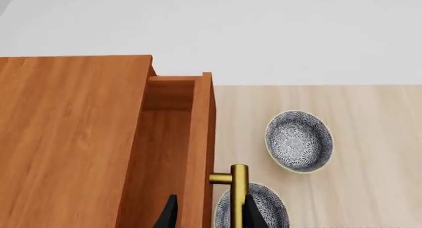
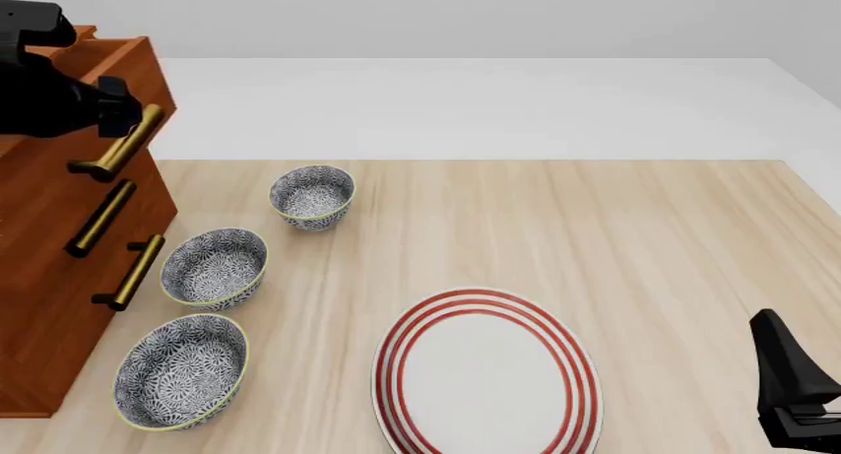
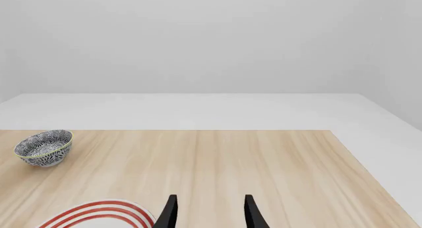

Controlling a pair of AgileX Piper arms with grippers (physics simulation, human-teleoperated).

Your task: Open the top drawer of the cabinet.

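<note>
Top drawer (image 1: pixel 173 139) of the cabinet (image 2: pixel 53 277), at the far left of the worktop (image 2: pixel 592 227), is seen already drawn part-way out, its front standing proud of the carcass with a gap behind it. The left gripper (image 1: pixel 207 213) is set astride the drawer front at the brass handle (image 1: pixel 236 183), though whether anything is actually clamped cannot be told; the pulling step is judged under way, and a further straight pull outward is called for. The right gripper (image 3: pixel 209 210) is held apart and empty at the near right.
</note>
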